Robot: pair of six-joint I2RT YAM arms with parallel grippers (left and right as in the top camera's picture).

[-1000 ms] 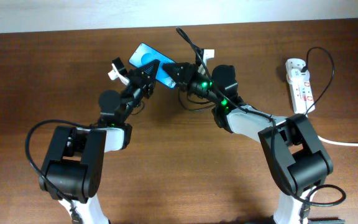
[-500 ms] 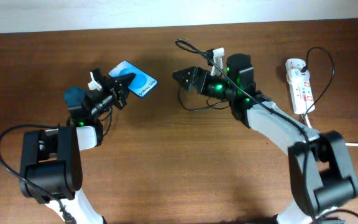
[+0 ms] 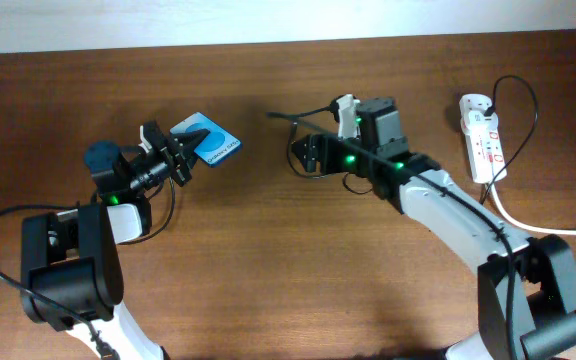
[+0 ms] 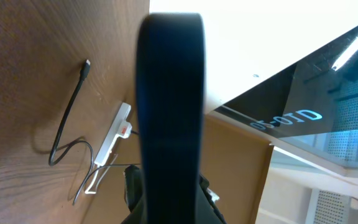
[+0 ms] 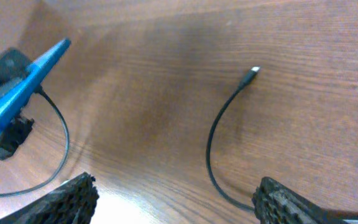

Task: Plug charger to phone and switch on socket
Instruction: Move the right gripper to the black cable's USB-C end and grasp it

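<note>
My left gripper (image 3: 180,155) is shut on the phone (image 3: 208,146), holding it tilted above the table's left side, blue screen up. In the left wrist view the phone (image 4: 169,106) is a dark edge-on bar. My right gripper (image 3: 310,157) is open and empty, its fingers wide apart in the right wrist view (image 5: 179,205). The black charger cable (image 5: 213,134) lies loose on the wood just ahead of it, connector tip (image 5: 252,71) free. The tip (image 3: 273,117) is apart from the phone. The white socket (image 3: 483,135) lies at the far right.
The socket's thick white cord (image 3: 548,228) runs off the right edge. The charger cable loops near the socket (image 3: 523,95). A pale wall borders the table's back edge (image 3: 268,20). Bare wood lies between the two arms.
My left gripper has carried the phone to the left, away from the centre. My right gripper has drawn back to the right and opened. The charger tip has stayed on the table.
</note>
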